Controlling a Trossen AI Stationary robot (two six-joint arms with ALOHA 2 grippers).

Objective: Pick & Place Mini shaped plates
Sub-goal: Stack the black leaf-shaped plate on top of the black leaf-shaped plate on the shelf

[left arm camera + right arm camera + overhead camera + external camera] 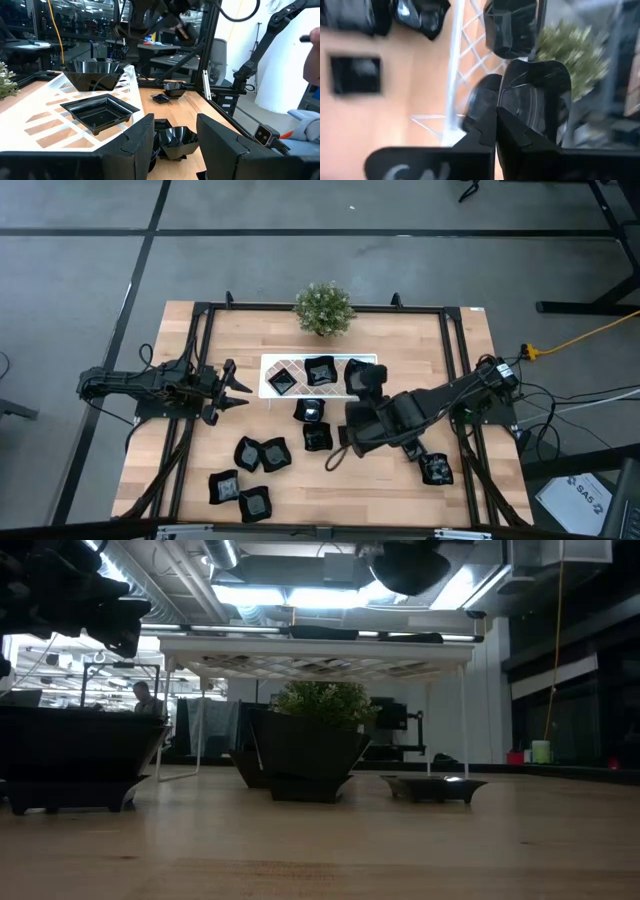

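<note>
high view: right gripper (362, 380) carries a mini plate (357, 374) over the white tray's (268, 372) right end; more plates lie scattered on the table (420, 340). left wrist view: left gripper (175, 140) waits, fingers spread, empty. right wrist view: fingers pinched on the plate's (535, 95) rim. looks light, stiff, glossy, likely slippery; the rim's the place to grip.
</note>
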